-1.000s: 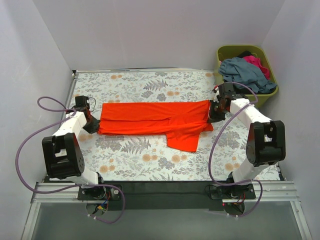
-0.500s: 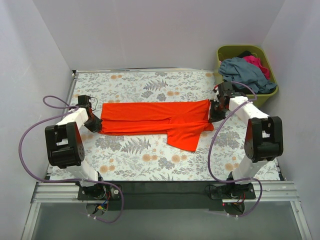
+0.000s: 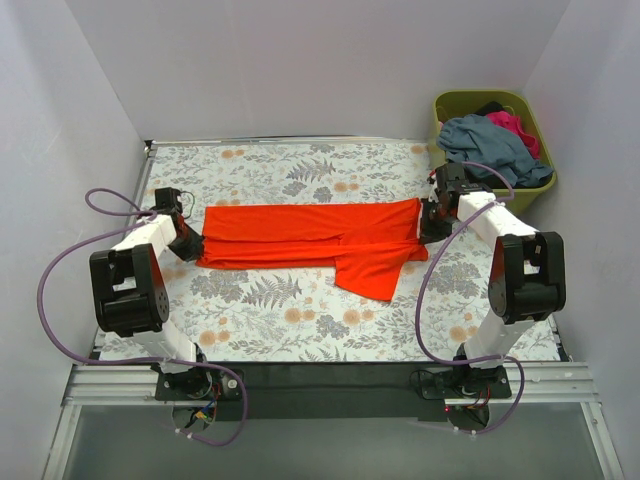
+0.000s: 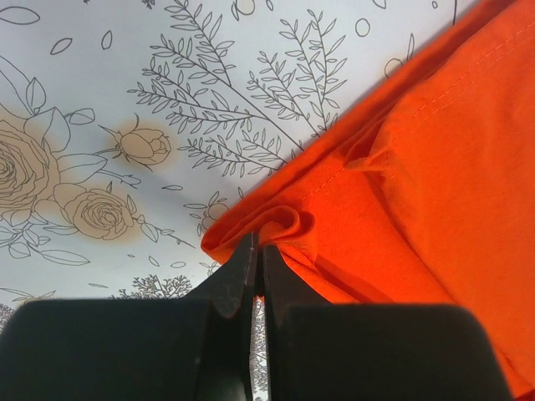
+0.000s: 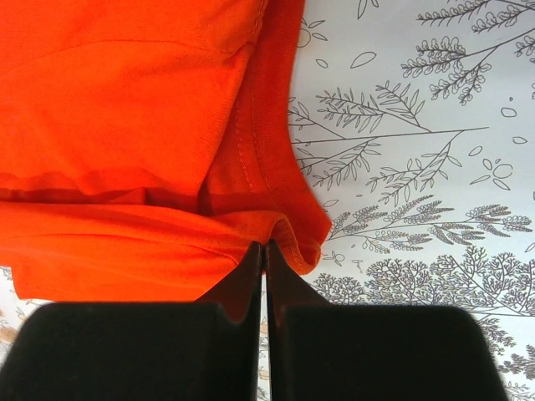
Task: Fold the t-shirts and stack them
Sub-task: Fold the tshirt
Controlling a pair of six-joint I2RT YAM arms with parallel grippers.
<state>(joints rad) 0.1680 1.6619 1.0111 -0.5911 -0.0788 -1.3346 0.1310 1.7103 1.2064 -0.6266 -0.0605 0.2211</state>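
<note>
A plain bright orange-red t-shirt [image 3: 310,235] of soft cloth lies flat across the middle of the top view, on a bench [image 3: 300,320] covered with a pale sheet printed with grey ferns and tan flowers. It is folded lengthwise into a long band running from left to right. One flap juts out of the band's lower edge, right of centre, toward the bottom of the frame. The left end effector [image 3: 190,245] sits at the band's left end, low on the bench. In the left wrist view its two dark fingers [image 4: 234,284] are nearly closed with a small gap, and a small curl of the orange-red t-shirt's hemmed corner is pinched right at their tips. The right end effector [image 3: 428,225] is at the band's right end. In the right wrist view its fingers [image 5: 247,276] meet tip to tip, nipping a fold of the shirt's stitched edge in the lower middle of the frame, with bare printed cover to the right. In the upper right of the top view, just beside the bench's corner, stands an olive-green plastic basket [image 3: 462,97]. It holds a crumpled slate grey-blue t-shirt [image 3: 490,145] on top, a magenta-pink t-shirt [image 3: 518,128] behind it and a dark t-shirt [image 3: 490,108] at the back rim.
</note>
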